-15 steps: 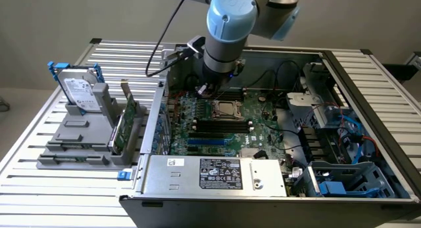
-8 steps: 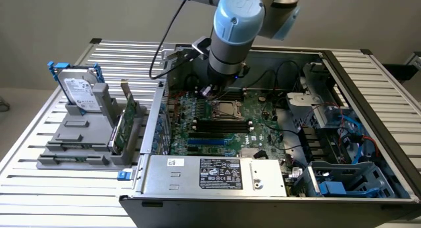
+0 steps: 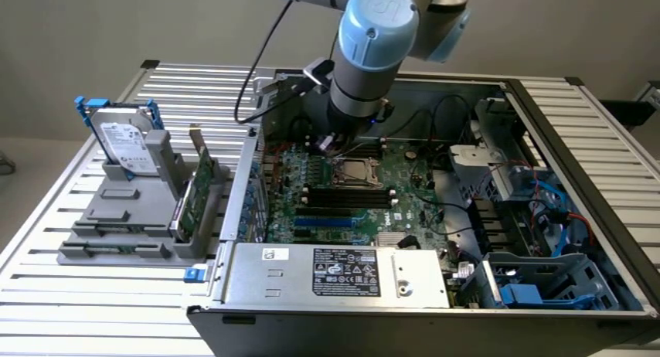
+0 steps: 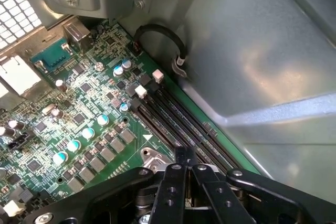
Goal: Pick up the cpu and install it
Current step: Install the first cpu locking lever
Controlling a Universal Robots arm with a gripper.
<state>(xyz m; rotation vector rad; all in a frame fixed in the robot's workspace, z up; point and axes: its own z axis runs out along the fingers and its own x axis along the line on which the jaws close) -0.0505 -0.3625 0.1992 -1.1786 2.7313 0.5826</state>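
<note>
Exterior view, arm: the arm (image 3: 369, 56) comes in from the top of frame and points almost straight down into the open PC case (image 3: 577, 210), wrist section vertical, its lower end right over the board near the socket (image 3: 359, 170).
Arm cable: a black cable (image 3: 258, 63) loops off the arm on the exterior view's left and drops toward the case edge.
Gripper: in the wrist view the gripper (image 4: 185, 163) sits low over the motherboard (image 4: 79, 129), fingers pinched together, basically no gap between the tips.
Holding what: nothing. The tips come together over the metal corner of the socket frame (image 4: 155, 157), with nothing between them.
CPU: can't pick it out for sure in either view. The socket's centre in the exterior view looks like a pale metal square inside the frame, but it's too small to say whether that's the chip.
RAM slots: the long black slots (image 4: 184, 119) run just beside the gripper tips, between the socket corner and the case wall.
Rack: on the exterior view's left, outside the case, a grey rack (image 3: 129, 218) holds the hard drive (image 3: 126, 144) upright in its blue bracket, with a green card (image 3: 196, 191) standing on edge next to it.
PSU: the silver box with the label (image 3: 345, 272) sits at the near edge of the case.
</note>
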